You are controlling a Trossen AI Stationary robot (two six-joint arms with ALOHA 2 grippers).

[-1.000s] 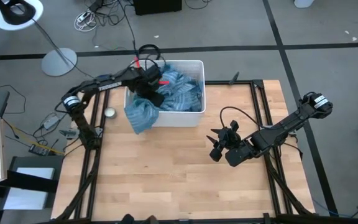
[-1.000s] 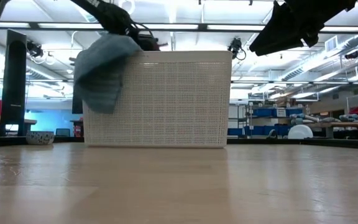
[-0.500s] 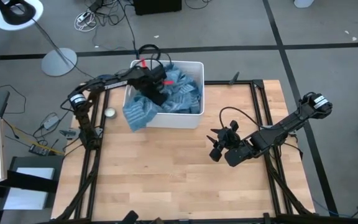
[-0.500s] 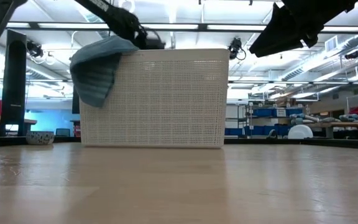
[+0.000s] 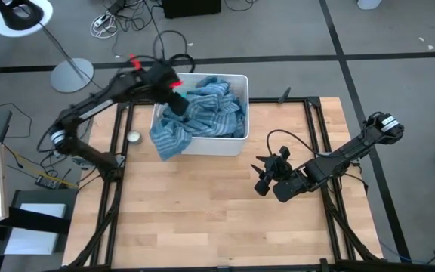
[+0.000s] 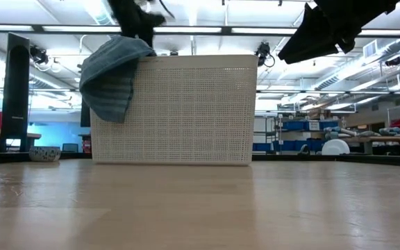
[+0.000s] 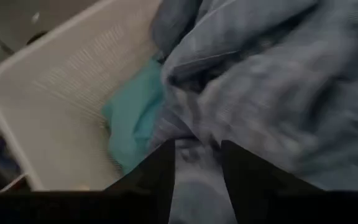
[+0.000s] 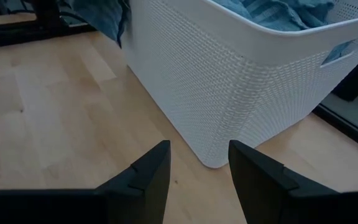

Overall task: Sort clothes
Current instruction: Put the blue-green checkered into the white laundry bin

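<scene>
A white bin (image 5: 239, 79) stands at the table's far side and holds the clothes. A grey-blue striped top (image 5: 210, 113) fills it. One part of the top (image 5: 168, 140) hangs over the bin's near left rim, which also shows in the low view (image 6: 110, 83). A turquoise garment (image 7: 132, 118) lies beside it against the bin's wall. My left gripper (image 5: 176, 98) is above the bin's far left corner, part open and empty. My right gripper (image 5: 261, 181) is open and empty above the table, to the near right of the bin. My left gripper holds nothing between its two fingers, coming from above and pointing down into the bin. The cloth lies in the bin, clear of the fingers.
A small round bowl (image 5: 133, 137) sits on the table left of the bin. Black frame rails (image 5: 312, 143) run along the table's left and right sides. Bare wood (image 5: 202, 211) lies between the bin and the near edge.
My left gripper has risen out of the bin, with the whole arm lifting. The part of the striped top inside the bin has stayed about where it was. The part over the near left rim has stayed hanging.
</scene>
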